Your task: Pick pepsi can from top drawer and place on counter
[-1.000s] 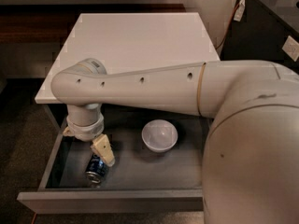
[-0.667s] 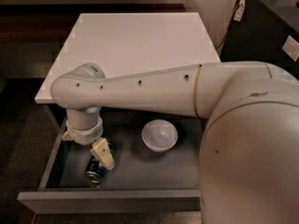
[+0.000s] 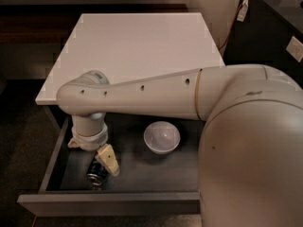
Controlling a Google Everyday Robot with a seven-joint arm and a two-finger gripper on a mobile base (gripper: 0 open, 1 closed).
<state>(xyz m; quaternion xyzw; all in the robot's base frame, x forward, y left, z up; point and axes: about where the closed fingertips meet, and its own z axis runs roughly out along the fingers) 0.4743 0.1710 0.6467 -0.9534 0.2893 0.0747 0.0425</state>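
Note:
The top drawer (image 3: 113, 203) is pulled open and shows its dark grey inside. The pepsi can (image 3: 96, 174) lies on its side at the front left of the drawer floor. My gripper (image 3: 103, 164) reaches down into the drawer from the arm's wrist and is right at the can, touching or nearly touching its upper right side. The wrist hides part of the gripper. The white counter (image 3: 137, 46) lies behind the drawer, and the arm crosses over its front edge.
A white bowl (image 3: 162, 137) sits upright in the middle of the drawer, right of the gripper. A dark brown wooden ledge (image 3: 94, 8) runs behind the counter. A dark cabinet with cables (image 3: 270, 18) stands at the right.
The wrist and gripper have shifted slightly down and toward the drawer front, closer onto the can. The can and bowl have stayed in place.

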